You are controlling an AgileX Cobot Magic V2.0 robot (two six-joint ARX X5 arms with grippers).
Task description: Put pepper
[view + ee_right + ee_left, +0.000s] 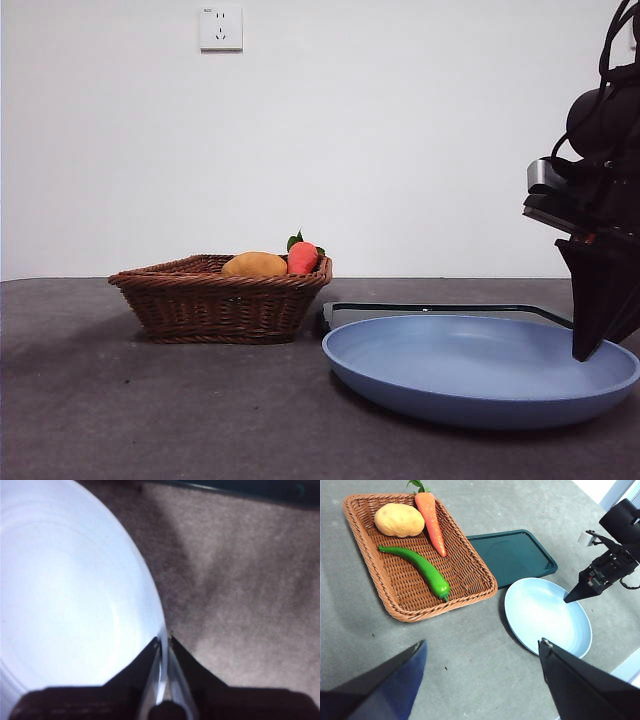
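The pepper [420, 568] is long, glossy and dark green. It lies in the wicker basket [470, 587], apart from both grippers. In the front view the basket's wall [215, 305] hides it. The blue plate [540, 612] lies on the table beside the basket, and it also shows in the front view [470, 365] and the right wrist view [65, 590]. My right gripper [163, 641] is shut on the plate's rim, at the plate's right edge in the front view [585, 350]. My left gripper [482, 641] is open and empty, high above the table.
A yellow-orange potato [399, 520] and a carrot [431, 517] with green leaves share the basket with the pepper. A dark green tray [512, 555] lies behind the plate. The table is grey. A socket [221, 28] is on the back wall.
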